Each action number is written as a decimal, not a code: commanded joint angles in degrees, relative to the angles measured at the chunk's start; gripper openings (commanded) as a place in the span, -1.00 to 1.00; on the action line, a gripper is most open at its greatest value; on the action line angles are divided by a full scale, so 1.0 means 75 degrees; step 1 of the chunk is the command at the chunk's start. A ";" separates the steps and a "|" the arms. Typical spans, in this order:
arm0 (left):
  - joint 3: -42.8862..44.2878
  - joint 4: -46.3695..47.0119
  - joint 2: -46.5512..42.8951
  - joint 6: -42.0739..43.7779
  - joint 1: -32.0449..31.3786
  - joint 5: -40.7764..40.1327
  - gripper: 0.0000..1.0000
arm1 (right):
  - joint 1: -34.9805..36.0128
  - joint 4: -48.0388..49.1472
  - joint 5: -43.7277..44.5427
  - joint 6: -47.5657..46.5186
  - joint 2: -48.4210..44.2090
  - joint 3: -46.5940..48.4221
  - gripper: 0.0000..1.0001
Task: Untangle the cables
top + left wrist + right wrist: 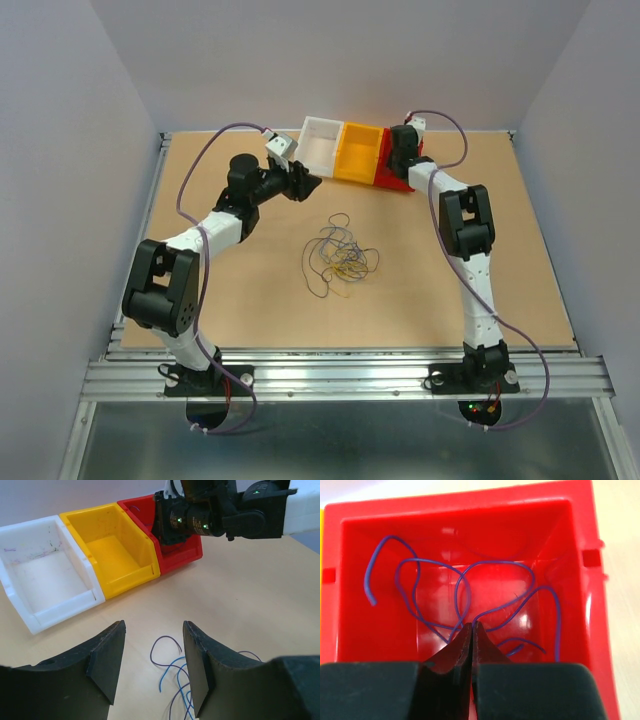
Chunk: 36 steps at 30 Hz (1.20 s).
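A loose tangle of thin cables (340, 255), yellow, dark blue-purple and pale grey, lies at mid-table. My left gripper (310, 185) hovers open between the tangle and the bins; its fingers (107, 650) frame bare table, with the near ends of some blue and purple cables (167, 652) on the table below, untouched. My right gripper (400, 160) hangs over the red bin (455, 510). Its tips (471, 625) are pressed together, and a blue-purple cable (412, 562) runs out from between them. More blue-purple cable loops across the bin's floor.
Three bins stand in a row at the back: white (322, 145), yellow (357, 150) and red (395, 182). In the left wrist view the white bin (30, 610) and yellow bin (125, 577) hold nothing, and the right wrist (200, 520) covers the red one.
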 commanded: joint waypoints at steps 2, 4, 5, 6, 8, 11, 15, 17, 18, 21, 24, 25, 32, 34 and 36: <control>-0.0040 0.0412 -0.0398 0.0116 0.0012 0.0066 0.21 | -0.0024 -0.1327 -0.0146 0.0062 0.0622 0.1161 -0.99; -0.0028 0.0412 -0.0386 0.0116 0.0012 0.0066 0.21 | -0.0012 -0.1328 -0.0170 0.0073 0.0646 0.1115 -0.99; -0.0028 0.0400 -0.0375 0.0105 0.0012 0.0066 0.21 | -0.0012 -0.1328 -0.0170 0.0108 0.0611 0.1092 -0.99; -0.0028 0.0412 -0.0351 0.0116 0.0012 0.0066 0.21 | -0.0012 -0.1328 -0.0216 0.0109 0.0576 0.1068 -0.99; -0.0016 0.0400 -0.0351 0.0116 0.0012 0.0078 0.21 | -0.0012 -0.1328 -0.0159 0.0132 0.0448 0.0963 -0.99; -0.0028 0.0412 -0.0351 0.0151 0.0012 0.0031 0.22 | -0.0012 -0.1328 -0.0123 0.0074 0.0038 0.0939 -0.88; -0.0040 0.0412 -0.0351 0.0163 0.0012 -0.0004 0.22 | -0.0012 -0.1328 -0.0088 0.0038 -0.0525 0.0951 -0.50; -0.0040 0.0412 -0.0339 0.0163 0.0012 -0.0016 0.22 | -0.0012 -0.1316 -0.0018 -0.0008 -0.0794 0.0927 -0.48; -0.0040 0.0412 -0.0351 0.0175 0.0012 -0.0016 0.22 | -0.0012 -0.1316 0.0040 -0.0020 -0.0876 0.0904 -0.43; -0.0028 0.0412 -0.0328 0.0187 0.0012 -0.0039 0.22 | -0.0012 -0.1316 0.0076 -0.0102 -0.1146 0.0857 -0.36; -0.0028 0.0412 -0.0339 0.0187 0.0000 -0.0051 0.23 | -0.0012 -0.1316 0.0135 -0.0102 -0.1311 0.0834 -0.31; -0.0028 0.0412 -0.0328 0.0187 0.0000 -0.0039 0.24 | -0.0012 -0.1316 0.0146 -0.0102 -0.1346 0.0845 -0.25; -0.0052 0.0400 -0.0351 0.0245 -0.0035 -0.0062 0.29 | -0.0012 -0.1269 0.0088 -0.0044 -0.1768 0.0693 0.34; -0.0052 0.0400 -0.0351 0.0280 -0.0047 -0.0086 0.30 | -0.0012 -0.1281 0.0088 -0.0055 -0.1849 0.0693 0.38; -0.0028 0.0365 -0.0351 0.0315 -0.0059 -0.0109 0.30 | -0.0012 -0.1292 0.0111 0.0026 -0.2106 0.0495 0.36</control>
